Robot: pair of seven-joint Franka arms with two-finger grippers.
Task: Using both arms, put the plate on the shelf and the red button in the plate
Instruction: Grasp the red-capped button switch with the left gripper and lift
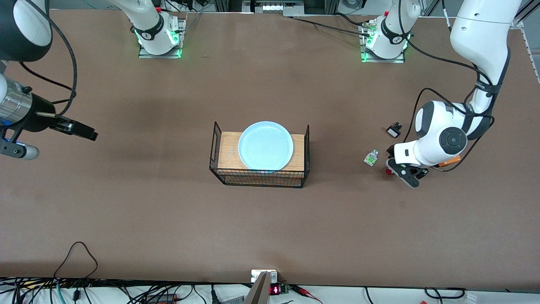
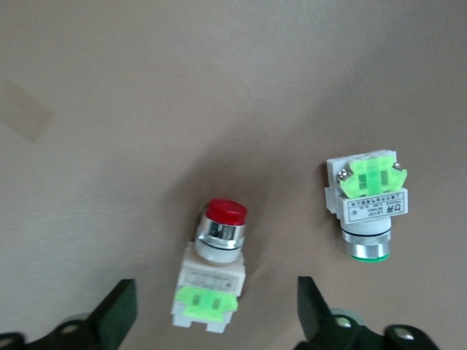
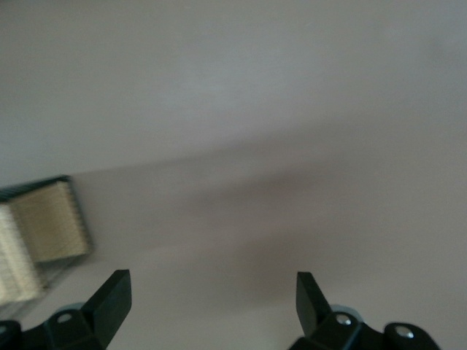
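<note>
The pale blue plate (image 1: 265,145) lies on the wooden board (image 1: 228,147) of a black wire rack at the table's middle. The red button (image 1: 387,171) lies on its side on the table toward the left arm's end. In the left wrist view its red cap, whitish body and green patch (image 2: 215,270) show. My left gripper (image 2: 217,313) is open and low over it, one finger on each side of its body, not touching. In the front view the left gripper (image 1: 395,169) is partly hidden by the wrist. My right gripper (image 1: 89,134) is open and empty over bare table toward the right arm's end; it also shows in the right wrist view (image 3: 211,300).
A similar green-capped button (image 1: 371,157) lies beside the red one, and shows in the left wrist view (image 2: 368,208). A small black part (image 1: 393,130) lies farther from the front camera. An orange piece (image 1: 449,161) peeks from under the left wrist. The rack's corner (image 3: 44,226) shows in the right wrist view.
</note>
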